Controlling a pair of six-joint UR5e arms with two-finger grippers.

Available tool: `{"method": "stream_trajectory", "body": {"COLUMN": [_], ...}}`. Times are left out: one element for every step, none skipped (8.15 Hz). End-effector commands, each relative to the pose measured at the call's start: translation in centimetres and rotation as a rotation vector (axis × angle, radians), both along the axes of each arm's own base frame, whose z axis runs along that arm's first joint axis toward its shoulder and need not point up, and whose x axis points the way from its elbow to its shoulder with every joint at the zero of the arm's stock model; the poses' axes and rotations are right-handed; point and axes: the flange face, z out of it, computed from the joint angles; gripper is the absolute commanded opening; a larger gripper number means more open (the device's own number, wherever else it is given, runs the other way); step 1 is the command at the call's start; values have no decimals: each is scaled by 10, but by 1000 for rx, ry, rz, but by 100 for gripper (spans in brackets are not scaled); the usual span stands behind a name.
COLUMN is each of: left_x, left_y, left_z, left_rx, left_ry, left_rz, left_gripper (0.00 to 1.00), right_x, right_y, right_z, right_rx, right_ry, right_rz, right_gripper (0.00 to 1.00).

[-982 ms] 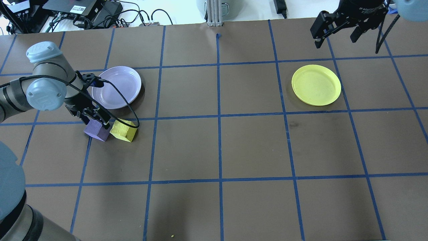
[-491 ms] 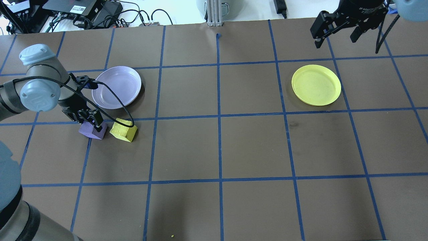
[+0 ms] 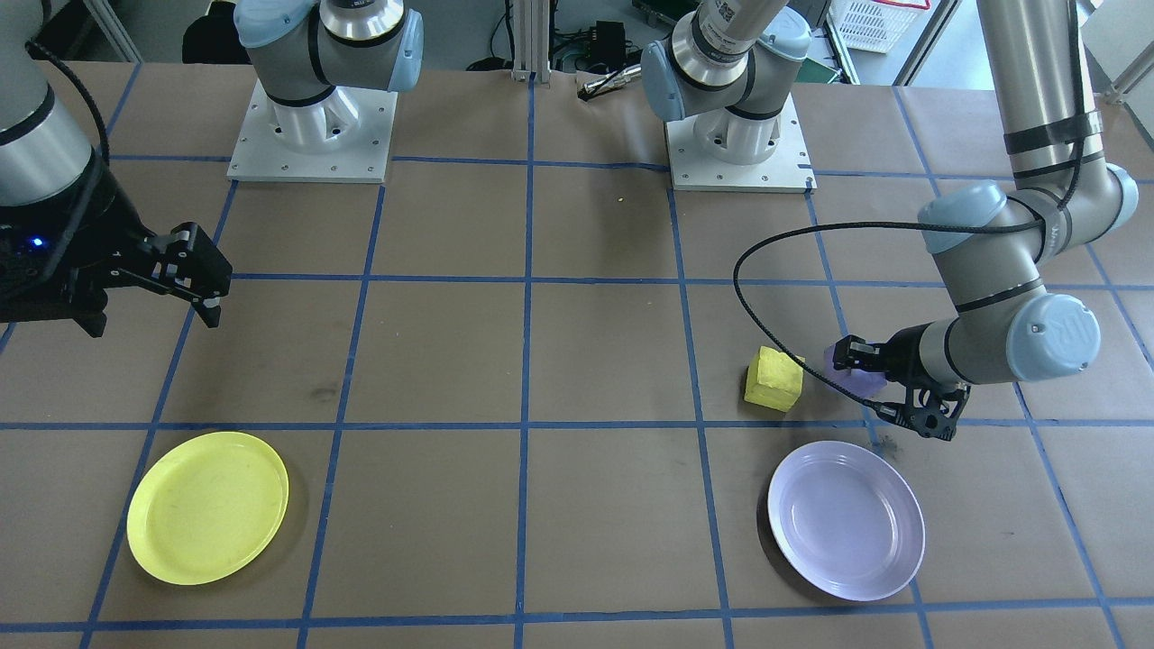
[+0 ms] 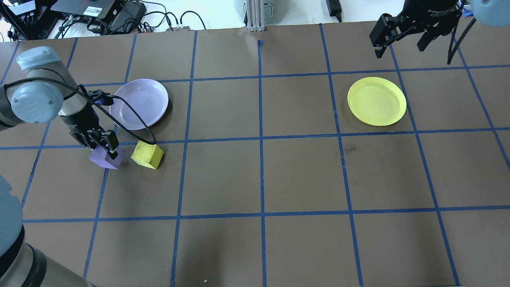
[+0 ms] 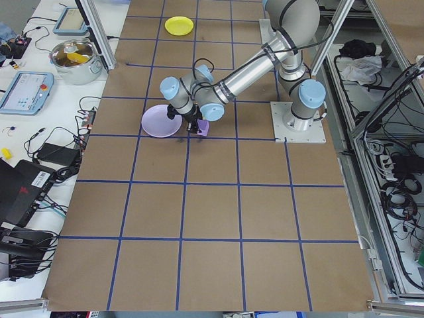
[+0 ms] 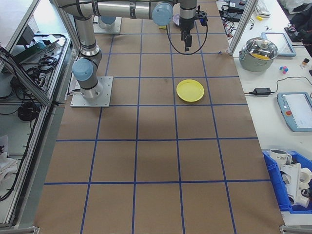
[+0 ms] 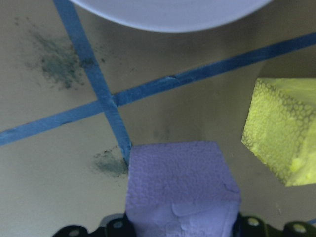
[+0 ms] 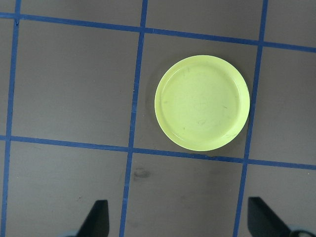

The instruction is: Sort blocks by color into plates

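My left gripper (image 4: 104, 148) is shut on the purple block (image 4: 104, 158), low over the table just in front of the lavender plate (image 4: 139, 103). The left wrist view shows the purple block (image 7: 180, 185) between the jaws, with the lavender plate (image 7: 168, 12) ahead. The yellow block (image 4: 148, 155) lies on the table to its right, a small gap apart. Far to the right sits the yellow plate (image 4: 377, 101), with nothing on it. My right gripper (image 4: 401, 38) hangs open beyond it, its fingers (image 8: 96, 217) wide apart above the yellow plate (image 8: 201, 102).
Blue tape lines grid the brown table. Cables and electronics (image 4: 99, 16) and an aluminium post (image 4: 254, 16) line the far edge. Both arm bases (image 3: 311, 126) stand on the robot's side. A black cable (image 3: 766, 270) loops from the left wrist.
My left gripper has slid leftward in the overhead view with the purple block in it, widening the gap to the yellow block. The right arm has stayed still.
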Motion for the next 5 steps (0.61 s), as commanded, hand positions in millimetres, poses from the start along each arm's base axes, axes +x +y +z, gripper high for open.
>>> {"method": "stream_trajectory", "body": {"left_x": [18,21,20,3,-29], "left_y": [-49,-68,-82,-94,-104], "left_z": [59,74,85,83,81], "left_rx": [-22,-31,-45,-46,-61], "left_ry": [-47,-81,-119,-168,-198], "left_rz": [89,159,243,354,392], "left_gripper": [2,2,3,3,5], "right_x": [0,0,0,0,0], "right_y": [0,0,0,0,0], "right_z": [-1,-1,-1,-1,-1], "right_rx": [2,1,3,3,2], "right_ry": [-2,0,0,0,-2], "right_rz": [-1,1,-2,1,-1], "right_gripper": [100,100,100,100,100]}}
